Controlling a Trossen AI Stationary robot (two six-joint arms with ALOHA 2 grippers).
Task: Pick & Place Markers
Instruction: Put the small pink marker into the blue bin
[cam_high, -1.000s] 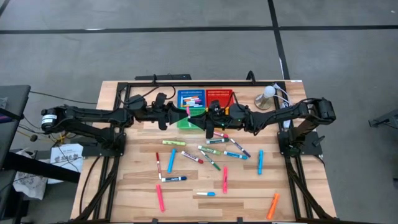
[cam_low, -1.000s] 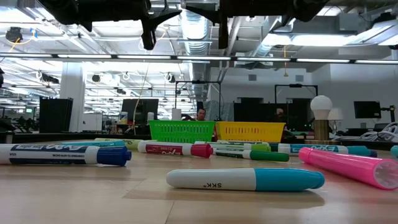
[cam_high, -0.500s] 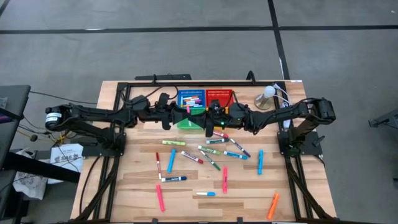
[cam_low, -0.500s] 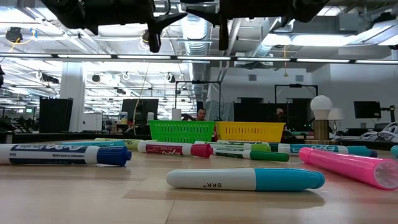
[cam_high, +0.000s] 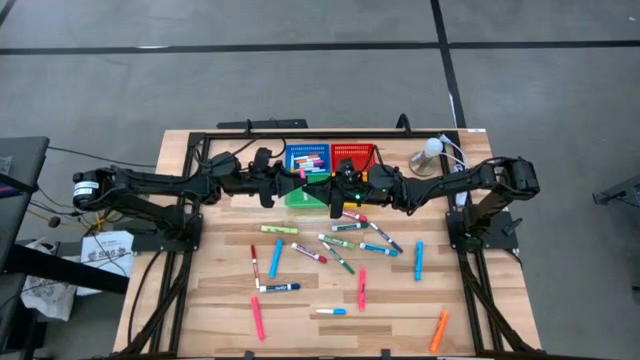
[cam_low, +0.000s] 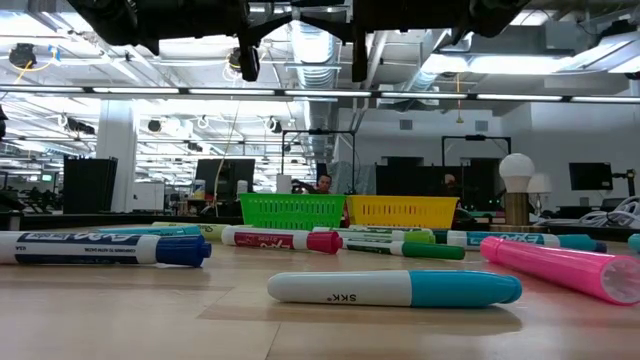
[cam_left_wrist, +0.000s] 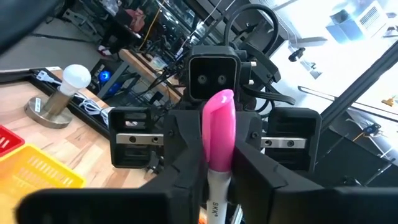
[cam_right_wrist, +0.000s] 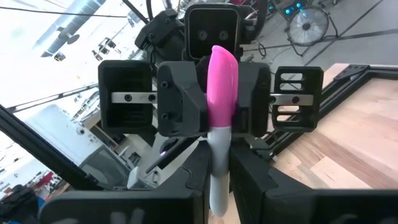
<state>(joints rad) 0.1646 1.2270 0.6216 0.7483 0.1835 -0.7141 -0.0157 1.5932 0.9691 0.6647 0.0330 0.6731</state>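
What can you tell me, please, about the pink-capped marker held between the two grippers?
The pink-capped marker has a glossy, rounded pink cap on a white, plastic-looking barrel with small dark lettering. It is held in the air, above the table's far side near the baskets. The left gripper and right gripper face each other, and each one's jaws press the marker from both sides. Nothing else touches it, and its lower end is hidden.

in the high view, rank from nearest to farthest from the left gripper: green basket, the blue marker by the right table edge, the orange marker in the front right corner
From the left gripper, above the baskets:
1. Green basket, right beside and below it.
2. Blue marker, well to the right, near the right arm's base.
3. Orange marker, at the table's front right corner, farthest.
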